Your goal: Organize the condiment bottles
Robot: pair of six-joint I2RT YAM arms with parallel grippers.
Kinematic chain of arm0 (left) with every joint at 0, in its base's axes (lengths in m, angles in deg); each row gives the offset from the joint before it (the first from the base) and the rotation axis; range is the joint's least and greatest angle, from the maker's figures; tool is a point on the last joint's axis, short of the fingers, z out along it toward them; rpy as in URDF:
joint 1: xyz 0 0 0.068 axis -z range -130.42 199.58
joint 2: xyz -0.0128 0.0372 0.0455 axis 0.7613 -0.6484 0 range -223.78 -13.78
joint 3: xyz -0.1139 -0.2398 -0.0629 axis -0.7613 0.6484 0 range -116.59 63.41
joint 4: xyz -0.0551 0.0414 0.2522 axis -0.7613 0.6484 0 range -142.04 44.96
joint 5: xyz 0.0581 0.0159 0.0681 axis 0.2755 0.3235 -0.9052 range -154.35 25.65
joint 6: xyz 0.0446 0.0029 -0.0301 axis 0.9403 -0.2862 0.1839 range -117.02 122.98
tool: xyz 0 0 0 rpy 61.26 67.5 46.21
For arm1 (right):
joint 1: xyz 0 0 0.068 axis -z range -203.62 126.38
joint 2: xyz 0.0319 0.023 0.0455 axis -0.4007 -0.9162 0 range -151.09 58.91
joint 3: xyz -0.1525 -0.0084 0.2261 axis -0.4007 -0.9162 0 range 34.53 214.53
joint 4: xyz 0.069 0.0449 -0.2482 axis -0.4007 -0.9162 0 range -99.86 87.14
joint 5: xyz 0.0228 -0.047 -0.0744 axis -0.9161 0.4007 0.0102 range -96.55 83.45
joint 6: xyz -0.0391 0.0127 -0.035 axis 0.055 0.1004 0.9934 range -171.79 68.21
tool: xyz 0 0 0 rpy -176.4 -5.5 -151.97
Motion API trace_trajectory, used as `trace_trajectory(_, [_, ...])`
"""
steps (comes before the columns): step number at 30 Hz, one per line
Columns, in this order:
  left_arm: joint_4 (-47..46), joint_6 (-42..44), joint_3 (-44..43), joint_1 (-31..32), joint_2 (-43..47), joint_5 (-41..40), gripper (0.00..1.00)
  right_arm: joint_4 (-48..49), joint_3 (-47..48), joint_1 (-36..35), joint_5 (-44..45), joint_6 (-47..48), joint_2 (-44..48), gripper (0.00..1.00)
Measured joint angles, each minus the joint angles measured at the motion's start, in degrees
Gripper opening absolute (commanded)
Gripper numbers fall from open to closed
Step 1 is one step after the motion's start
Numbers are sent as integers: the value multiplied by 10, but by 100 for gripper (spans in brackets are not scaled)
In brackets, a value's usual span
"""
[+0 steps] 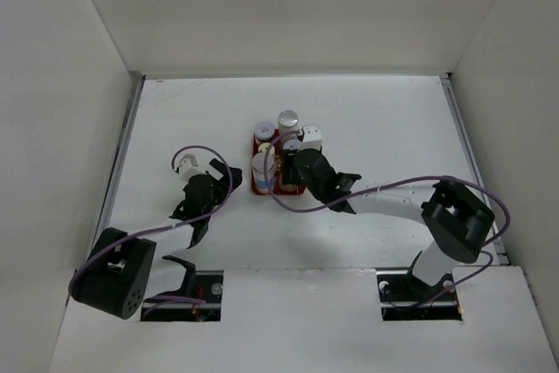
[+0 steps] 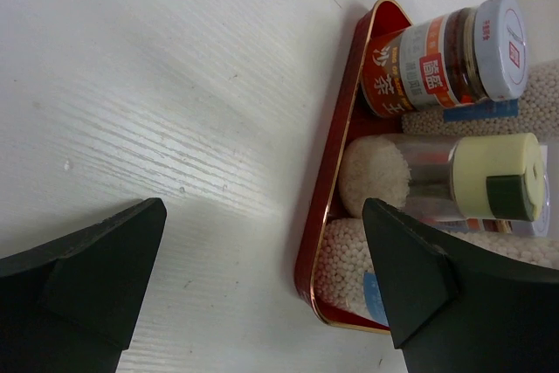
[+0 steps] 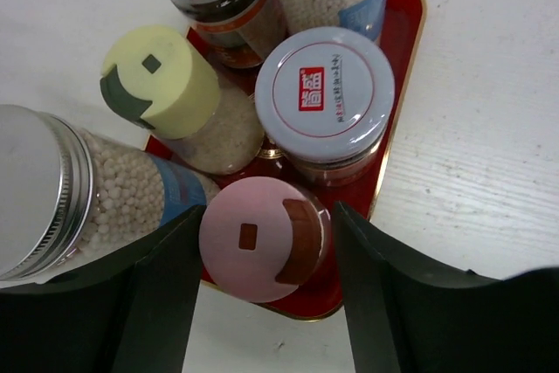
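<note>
Matt white across the surface (image 2: 175, 85), ridged with a fine wood-like grain. Glossy red lacquer look on the tray (image 2: 325, 207), edged with a shiny gold-coloured rim. Ribbed silver metal, dully brushed, on the screw cap (image 3: 39, 189); clear smooth walls below it, glass or plastic not discernible. Smooth matt plastic on the pink cap (image 3: 253, 259) and the yellow-green cap (image 3: 166, 85). Slight sheen on the lilac lid (image 3: 325, 93), printed in red. Glossy, paper-like labels (image 2: 428, 67) on the jars. Smooth matt black plastic on the left claw (image 2: 262, 216) and the right claw (image 3: 266, 238).
</note>
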Motion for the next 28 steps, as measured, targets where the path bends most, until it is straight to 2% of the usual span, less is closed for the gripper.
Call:
trace_trajectory(2, [4, 0, 0, -5, 0, 0, 100, 1, 0, -6, 1, 1, -4, 82])
trace_trajectory(7, [8, 0, 0, -16, 1, 2, 100, 2, -5, -11, 2, 9, 17, 100])
trace_trajectory(12, [26, 5, -1, -23, 13, 2, 100, 7, -48, 12, 4, 20, 135, 100])
trace_trajectory(18, [50, 10, -6, -24, 23, 1, 100, 61, -96, 148, 19, 16, 251, 100])
trace_trajectory(21, [68, 12, -12, -23, 27, 1, 100, 96, -141, 197, 29, 2, 269, 100])
trace_trajectory(28, [128, 22, -32, -20, 43, -2, 100, 118, -239, 244, 30, -26, 237, 100])
